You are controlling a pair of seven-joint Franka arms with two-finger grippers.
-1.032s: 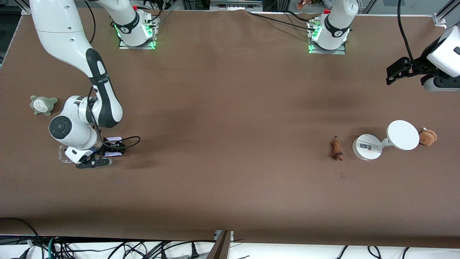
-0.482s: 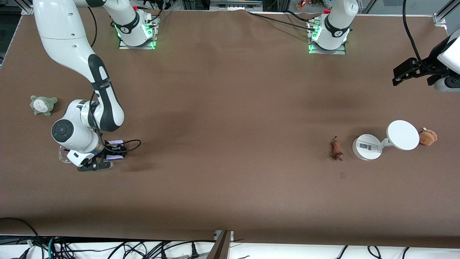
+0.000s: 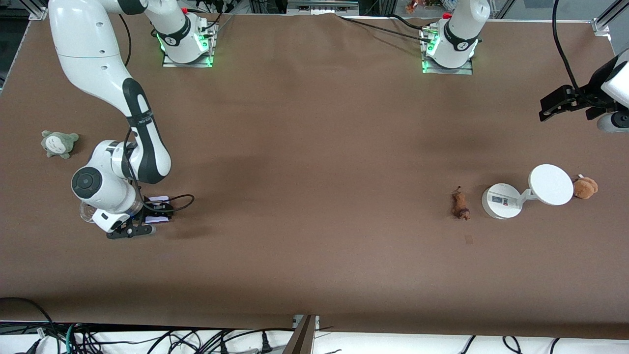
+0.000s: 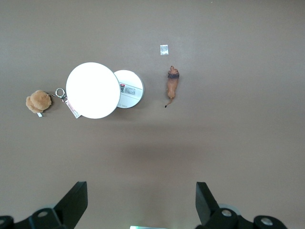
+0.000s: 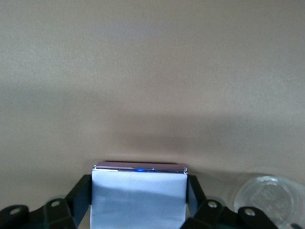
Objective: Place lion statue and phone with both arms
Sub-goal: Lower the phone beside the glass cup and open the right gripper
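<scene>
The phone (image 5: 137, 196) is clamped between the right gripper (image 3: 147, 223) fingers and could slip if jolted, while the lion statue (image 3: 460, 205) beside the white stand (image 3: 501, 201) lies untouched, the left gripper (image 4: 138, 202) spread wide above.

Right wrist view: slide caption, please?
Right gripper shut on the phone above the table, clear dish beside.

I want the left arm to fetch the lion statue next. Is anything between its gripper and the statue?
Nothing visible. The left gripper hangs open above bare table, and the lion statue lies in the open, apart from the white stand beside it.
</scene>
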